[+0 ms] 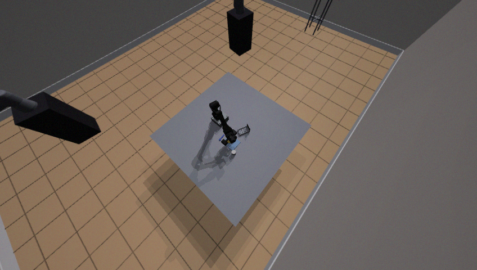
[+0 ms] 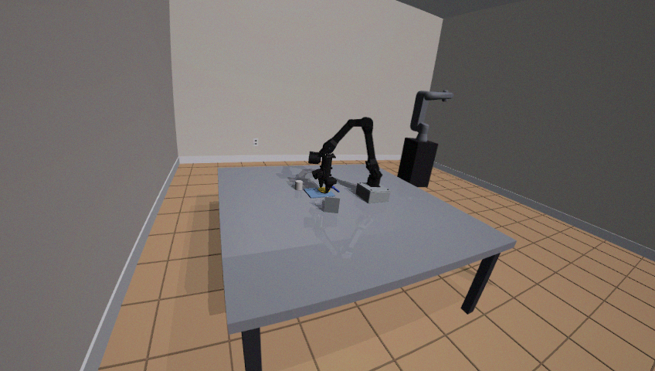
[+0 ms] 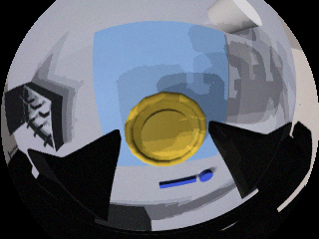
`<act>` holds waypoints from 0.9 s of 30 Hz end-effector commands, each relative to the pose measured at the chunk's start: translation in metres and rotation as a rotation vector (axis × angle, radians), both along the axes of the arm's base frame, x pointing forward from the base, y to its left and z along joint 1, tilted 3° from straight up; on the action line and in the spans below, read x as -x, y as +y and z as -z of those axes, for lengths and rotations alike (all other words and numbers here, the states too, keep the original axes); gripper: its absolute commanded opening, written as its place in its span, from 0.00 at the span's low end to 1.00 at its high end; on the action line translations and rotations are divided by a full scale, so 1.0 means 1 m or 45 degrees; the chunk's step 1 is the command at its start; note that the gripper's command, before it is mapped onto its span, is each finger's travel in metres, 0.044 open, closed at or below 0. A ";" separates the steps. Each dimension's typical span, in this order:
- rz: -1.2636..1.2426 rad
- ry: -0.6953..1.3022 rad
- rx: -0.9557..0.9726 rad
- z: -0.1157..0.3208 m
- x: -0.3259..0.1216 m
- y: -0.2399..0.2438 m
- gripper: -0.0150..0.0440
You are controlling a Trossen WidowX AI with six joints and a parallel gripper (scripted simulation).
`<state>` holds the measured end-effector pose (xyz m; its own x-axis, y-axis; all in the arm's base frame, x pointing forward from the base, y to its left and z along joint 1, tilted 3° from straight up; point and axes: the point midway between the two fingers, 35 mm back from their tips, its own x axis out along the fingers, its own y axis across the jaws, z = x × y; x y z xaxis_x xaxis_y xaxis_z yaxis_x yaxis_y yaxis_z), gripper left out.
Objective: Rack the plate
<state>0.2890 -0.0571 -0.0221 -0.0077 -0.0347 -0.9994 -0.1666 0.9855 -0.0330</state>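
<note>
The yellow round plate (image 1: 229, 142) (image 2: 323, 189) (image 3: 164, 128) lies flat near one edge of a blue mat (image 1: 234, 145) (image 2: 313, 194) (image 3: 155, 52). My gripper (image 2: 324, 188) (image 3: 166, 130) is open and points down, low over the mat. In the wrist view its black fingertips stand on the left and right of the plate, with a small gap on each side. The dish rack (image 1: 248, 127) (image 2: 330, 205) (image 3: 58, 115) stands beside the mat, at the left of the wrist view, with rails showing inside. The exterior view shows only its grey outer panel, which hides its slots.
A white cup (image 1: 233, 152) (image 2: 298, 185) (image 3: 229, 15) stands by the mat's far corner in the wrist view. A blue spoon (image 1: 221, 138) (image 2: 336, 188) (image 3: 177, 182) lies on the table beside the plate's near side. The arm's grey base (image 2: 373, 193) stands behind it.
</note>
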 end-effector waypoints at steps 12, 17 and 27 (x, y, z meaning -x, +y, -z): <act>-0.004 0.007 0.005 0.007 0.003 -0.001 0.90; -0.004 0.007 0.005 0.007 0.003 -0.001 0.84; -0.004 0.006 0.006 -0.010 -0.003 -0.001 0.53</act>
<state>0.2857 -0.0573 -0.0250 -0.0257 -0.0330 -0.9991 -0.1674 0.9855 -0.0282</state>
